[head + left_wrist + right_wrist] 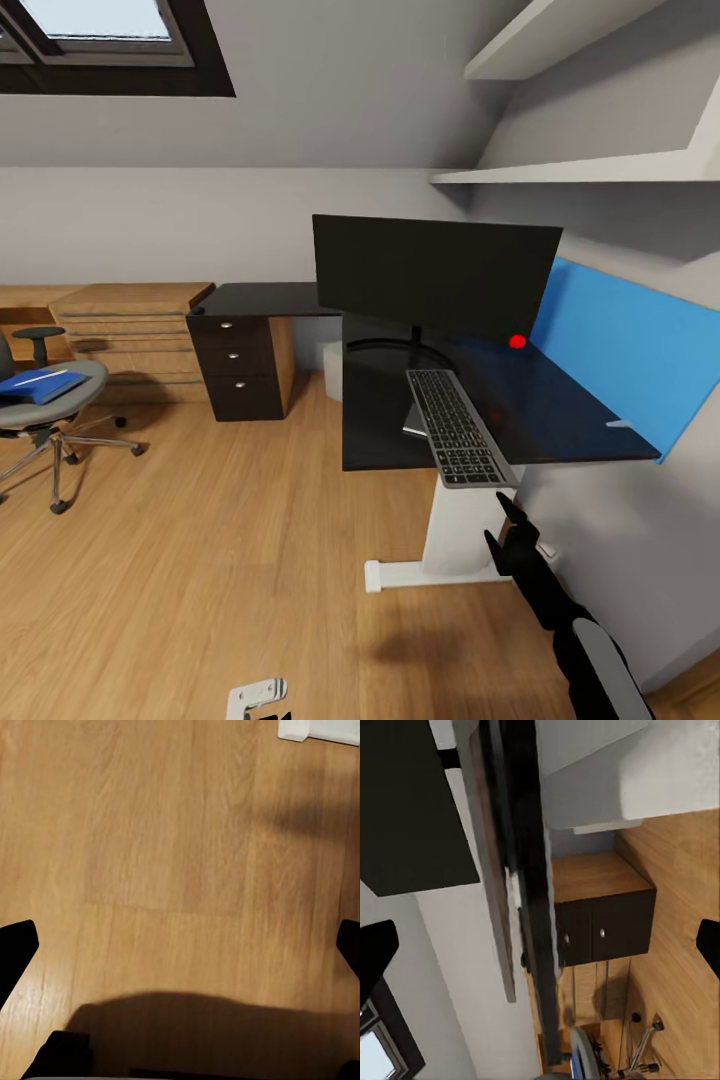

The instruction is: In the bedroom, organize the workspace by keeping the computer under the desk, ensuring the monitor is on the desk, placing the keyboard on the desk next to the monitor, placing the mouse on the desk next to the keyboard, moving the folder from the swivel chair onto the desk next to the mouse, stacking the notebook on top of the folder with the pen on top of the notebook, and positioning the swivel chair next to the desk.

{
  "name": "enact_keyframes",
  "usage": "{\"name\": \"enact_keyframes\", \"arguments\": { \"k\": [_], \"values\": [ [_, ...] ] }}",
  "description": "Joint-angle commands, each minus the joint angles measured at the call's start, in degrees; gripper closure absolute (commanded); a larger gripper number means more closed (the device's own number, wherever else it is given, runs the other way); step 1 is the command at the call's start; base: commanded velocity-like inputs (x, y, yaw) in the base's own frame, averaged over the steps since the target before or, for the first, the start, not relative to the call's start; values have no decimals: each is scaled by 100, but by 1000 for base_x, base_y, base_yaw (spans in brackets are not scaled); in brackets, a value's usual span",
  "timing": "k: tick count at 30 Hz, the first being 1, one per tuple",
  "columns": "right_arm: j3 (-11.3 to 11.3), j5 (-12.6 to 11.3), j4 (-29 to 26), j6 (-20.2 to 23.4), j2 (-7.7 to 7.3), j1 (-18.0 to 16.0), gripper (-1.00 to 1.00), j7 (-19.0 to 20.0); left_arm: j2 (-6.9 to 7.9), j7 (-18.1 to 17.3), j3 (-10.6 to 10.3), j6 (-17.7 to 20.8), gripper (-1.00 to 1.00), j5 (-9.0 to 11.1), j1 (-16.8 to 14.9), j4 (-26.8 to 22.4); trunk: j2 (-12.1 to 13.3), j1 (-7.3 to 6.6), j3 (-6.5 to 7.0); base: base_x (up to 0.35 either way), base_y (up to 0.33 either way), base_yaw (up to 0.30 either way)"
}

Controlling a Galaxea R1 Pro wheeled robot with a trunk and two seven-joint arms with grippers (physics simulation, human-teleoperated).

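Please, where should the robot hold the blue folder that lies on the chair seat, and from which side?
Probably the folder edge nearest the seat's front, coming from above and the room side: it lies flat on the swivel chair, and its armrest stands behind it.

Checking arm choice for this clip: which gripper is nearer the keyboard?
Right. The right gripper hangs just below the keyboard at the desk edge; the left gripper points at bare floor, away from it.
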Motion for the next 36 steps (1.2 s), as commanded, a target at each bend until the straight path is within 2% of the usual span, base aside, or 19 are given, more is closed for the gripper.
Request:
{"name": "enact_keyframes", "arguments": {
  "k": [1,21,32,36],
  "values": [
    [-16,-43,25,38,3,-3,-100,-21,7,50,-21,8,-100,44,-5,-10,-3,-1,-5,6,0,0],
    [-9,-43,108,30,2,-5,-100,-107,7,51,-15,8,-100,36,-5,-10,-3,-1,-5,0,0,0],
    [-4,-43,108,30,2,-6,-100,-107,7,56,-21,8,-100,36,-5,-10,439,-242,193,0,0,0],
    [-4,-43,108,28,2,-5,-100,-107,7,57,-21,8,-100,42,-5,-10,439,-242,193,0,0,0]
  ]
}}
